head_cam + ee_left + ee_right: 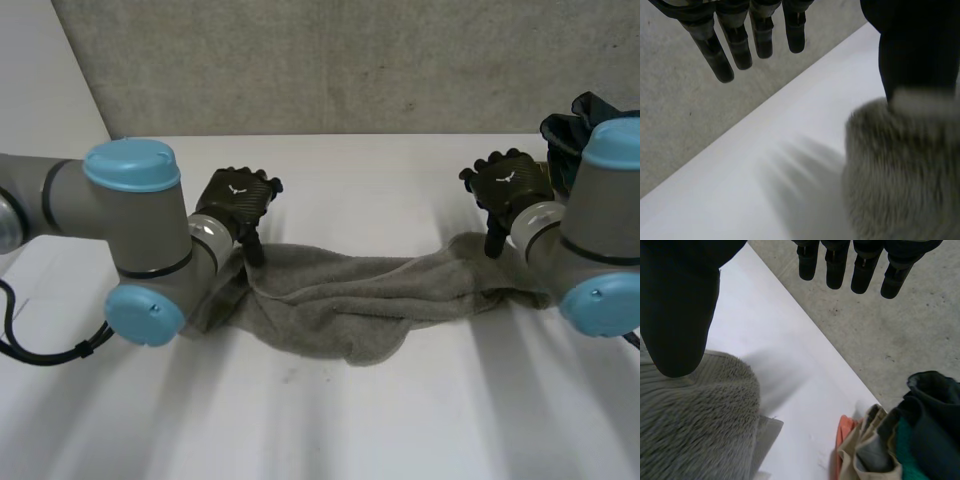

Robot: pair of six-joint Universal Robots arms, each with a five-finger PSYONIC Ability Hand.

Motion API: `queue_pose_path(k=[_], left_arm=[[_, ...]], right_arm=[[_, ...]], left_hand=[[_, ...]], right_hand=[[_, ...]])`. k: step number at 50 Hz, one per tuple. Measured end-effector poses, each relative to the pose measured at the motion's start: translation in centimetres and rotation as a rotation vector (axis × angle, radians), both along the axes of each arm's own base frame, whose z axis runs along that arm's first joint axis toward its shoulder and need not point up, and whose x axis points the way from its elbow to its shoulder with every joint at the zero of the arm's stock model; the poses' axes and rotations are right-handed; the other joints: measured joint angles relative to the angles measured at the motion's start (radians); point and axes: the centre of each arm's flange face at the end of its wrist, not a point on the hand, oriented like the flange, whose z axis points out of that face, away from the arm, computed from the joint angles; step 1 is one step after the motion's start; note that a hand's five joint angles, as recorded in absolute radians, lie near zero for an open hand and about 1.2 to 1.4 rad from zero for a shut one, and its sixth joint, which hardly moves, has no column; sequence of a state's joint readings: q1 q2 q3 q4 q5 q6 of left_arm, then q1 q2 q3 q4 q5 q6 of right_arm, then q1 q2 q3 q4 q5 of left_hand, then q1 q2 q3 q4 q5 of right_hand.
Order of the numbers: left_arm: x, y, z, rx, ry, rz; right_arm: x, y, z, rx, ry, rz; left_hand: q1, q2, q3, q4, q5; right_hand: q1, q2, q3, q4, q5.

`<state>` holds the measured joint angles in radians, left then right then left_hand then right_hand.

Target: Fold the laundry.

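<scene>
Left arm [120, 215] and right arm [598, 250]: grey tubes, rounded light-blue caps. Left hand [237, 197] and right hand [508, 182]: black, small white mark each.

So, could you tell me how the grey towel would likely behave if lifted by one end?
Probably floppy: the grey towel lies in soft, rumpled folds, so the rest would likely hang and drag. Its thick, fluffy pile suggests some weight for its size and an easy grip, not a slippery surface.

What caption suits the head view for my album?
Open black left hand and right hand, thumbs on opposite ends of a bunched grey terry towel.
</scene>
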<state>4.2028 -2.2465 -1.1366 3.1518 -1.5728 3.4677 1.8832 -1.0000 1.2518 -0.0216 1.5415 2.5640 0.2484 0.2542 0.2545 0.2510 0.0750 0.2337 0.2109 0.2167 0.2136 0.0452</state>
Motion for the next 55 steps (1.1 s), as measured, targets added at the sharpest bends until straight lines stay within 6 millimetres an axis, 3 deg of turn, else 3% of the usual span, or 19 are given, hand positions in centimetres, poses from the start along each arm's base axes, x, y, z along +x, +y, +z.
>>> queue_pose_path(k=[5, 11, 17, 22, 30, 39, 44, 49, 53, 55], left_arm=[[1.2, 3.0, 2.4, -0.01, 0.006, -0.01], [4.1, 5.7, 4.3, -0.004, 0.012, 0.032], [7.3, 6.7, 4.7, 0.023, 0.031, 0.114], [8.6, 7.6, 3.9, 0.102, 0.083, 0.159], [8.4, 10.1, 1.8, 0.324, 0.223, 0.203], [6.2, 11.5, -0.9, 0.367, 0.243, 0.175], [4.7, 12.0, -2.5, 0.322, 0.214, 0.186], [3.5, 11.8, -3.9, 0.27, 0.19, 0.222], [2.8, 11.5, -4.5, 0.25, 0.18, 0.239], [2.4, 11.1, -4.9, 0.24, 0.173, 0.248]], right_arm=[[-1.4, 1.5, 3.1, 0.035, 0.018, -0.006], [-2.4, 2.6, 6.3, 0.066, 0.032, 0.047], [-2.7, 1.2, 7.0, 0.091, 0.037, 0.114], [-2.7, -1.3, 5.8, 0.135, 0.036, 0.142], [-1.9, -5.4, 0.9, 0.2, 0.029, 0.17], [-1.0, -6.1, -3.4, 0.288, 0.004, 0.236], [-0.8, -5.9, -5.1, 0.353, 0.005, 0.245], [-0.8, -5.7, -5.7, 0.378, 0.015, 0.238], [-0.8, -5.6, -5.0, 0.368, 0.02, 0.233], [-0.9, -5.2, -4.0, 0.351, 0.022, 0.23]], left_hand=[[0.0, -0.01, -0.006, -0.009, -0.009], [0.0, -0.01, -0.006, -0.009, -0.009], [0.0, -0.01, -0.006, -0.009, -0.009], [0.0, -0.01, -0.006, -0.009, -0.009], [0.003, -0.008, -0.004, -0.005, -0.005], [0.005, 0.025, 0.02, 0.028, 0.031], [0.005, 0.034, 0.033, 0.04, 0.041], [0.052, 0.056, 0.055, 0.061, 0.063], [0.176, 0.154, 0.152, 0.158, 0.162], [0.389, 0.345, 0.343, 0.348, 0.35]], right_hand=[[0.0, 0.0, 0.0, 0.0, 0.0], [0.0, 0.0, 0.0, 0.0, 0.0], [0.0, 0.0, 0.0, 0.0, 0.0], [0.004, 0.026, 0.023, 0.026, 0.027], [0.004, 0.042, 0.041, 0.041, 0.048], [0.025, 0.065, 0.067, 0.068, 0.072], [0.32, 0.338, 0.336, 0.326, 0.325], [0.846, 0.923, 0.909, 0.916, 0.889], [0.847, 0.954, 0.962, 0.979, 0.926], [0.847, 0.954, 0.965, 0.983, 0.927]])
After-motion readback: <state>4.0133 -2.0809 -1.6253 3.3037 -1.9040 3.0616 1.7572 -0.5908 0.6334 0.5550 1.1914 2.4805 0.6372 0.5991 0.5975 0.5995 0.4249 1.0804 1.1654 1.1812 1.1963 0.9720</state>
